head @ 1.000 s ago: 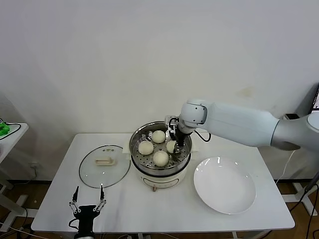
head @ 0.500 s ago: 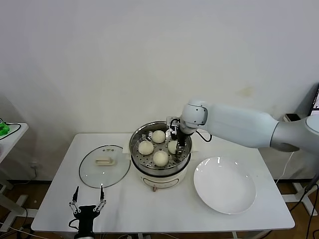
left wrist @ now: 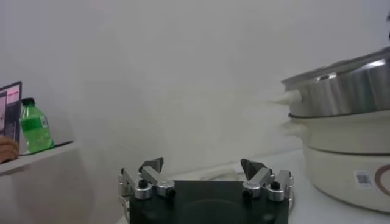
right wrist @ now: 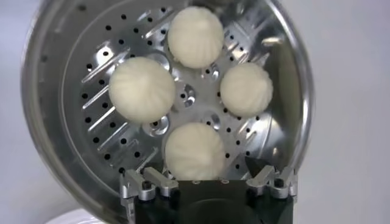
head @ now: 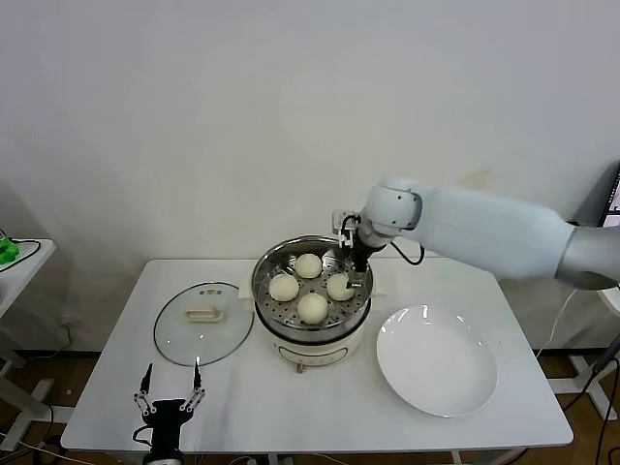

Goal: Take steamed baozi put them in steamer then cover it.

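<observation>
— Stainless steel, is it, that pot?

— Yes. The steamer (head: 312,291) is a round, shiny steel pot on a cream-white base with a small knob at the front. It stands upright at the middle of the white table (head: 116,387), and its tray is flat metal pierced with holes and slots.

— And the steamed baozi (right wrist: 195,36)?

— All four lie on that tray, smooth, round, cream-white domes with faint pleats. They form a diamond, close together; being round, they have no long axis.

— The right gripper (head: 355,263)?

— It hangs over the pot's far right rim, fingers spread apart and holding nothing, just above the nearest bun.

— The cover (head: 202,323)?

— Clear glass with a metal rim, lying flat on the table beside the steamer's left side. Its beige bar handle runs left to right.

— Anything else?

— A glossy white plate (head: 436,360) sits right of the pot. The left gripper (head: 170,387) waits low at the table's near edge, fingers apart and empty.
</observation>
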